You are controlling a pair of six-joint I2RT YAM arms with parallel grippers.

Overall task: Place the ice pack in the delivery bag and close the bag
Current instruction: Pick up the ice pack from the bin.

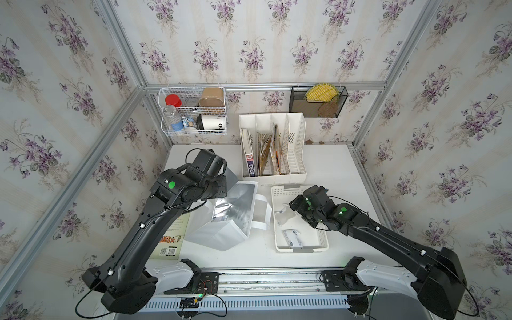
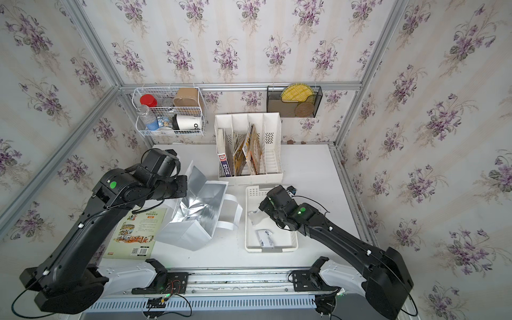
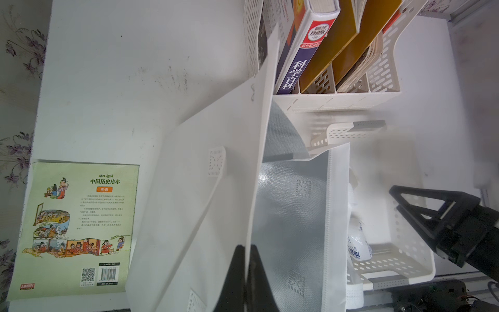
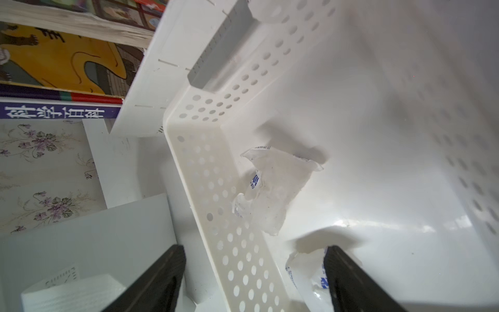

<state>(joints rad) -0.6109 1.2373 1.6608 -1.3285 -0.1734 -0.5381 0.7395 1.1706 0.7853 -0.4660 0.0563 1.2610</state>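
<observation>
The delivery bag (image 1: 230,219) (image 2: 198,219) stands open at mid-table, white outside with silver foil inside. My left gripper (image 3: 248,250) is shut on the bag's (image 3: 291,216) left wall edge; in both top views its wrist hides the fingers. One ice pack (image 1: 284,216) (image 2: 256,217) (image 4: 272,189), a crumpled clear pouch with blue print, lies in the white perforated basket (image 1: 302,250) (image 2: 271,249). Another ice pack (image 1: 292,238) (image 4: 307,275) lies nearer the front. My right gripper (image 4: 255,251) (image 1: 293,206) hangs open over the basket's left wall (image 4: 210,175), one finger beside the nearer pack, holding nothing.
A green picture book (image 1: 171,238) (image 3: 78,224) lies flat left of the bag. A white file organizer (image 1: 273,149) with upright books stands behind the bag and basket. A wire basket (image 1: 194,110) and a black mesh holder (image 1: 318,101) hang on the back wall.
</observation>
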